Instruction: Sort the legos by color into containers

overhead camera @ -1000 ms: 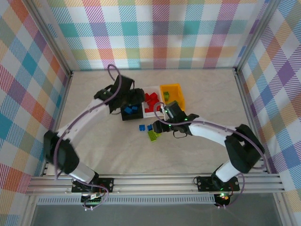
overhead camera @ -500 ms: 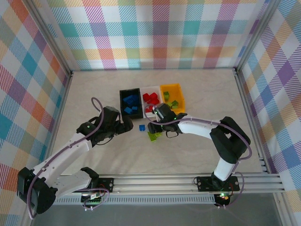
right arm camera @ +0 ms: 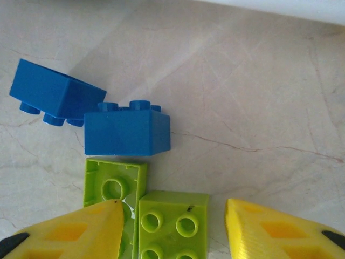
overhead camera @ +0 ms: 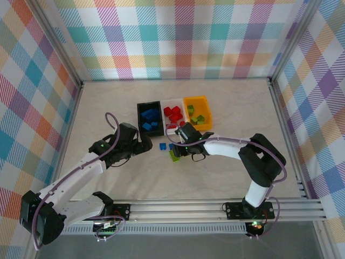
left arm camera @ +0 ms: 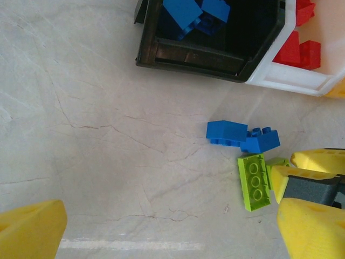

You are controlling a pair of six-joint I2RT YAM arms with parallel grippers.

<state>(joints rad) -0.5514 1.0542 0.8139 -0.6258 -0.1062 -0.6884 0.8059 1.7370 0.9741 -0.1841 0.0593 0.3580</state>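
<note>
Three bins stand in a row: black with blue bricks, white with red bricks, orange-yellow with green bricks. In front of them two loose blue bricks lie side by side. Just nearer lie a long lime brick and a square lime brick. My right gripper is open, its fingers either side of the square lime brick, one fingertip over the long one. My left gripper is open over bare table, left of these bricks.
The two grippers are close together at the loose bricks; the right one's yellow fingers show beside the long lime brick. Metal frame posts and checked walls surround the table. The black bin's near wall lies just beyond the left gripper.
The left arm has pulled back from over the black bin to the near left. The right gripper has moved down and left onto the lime bricks.
</note>
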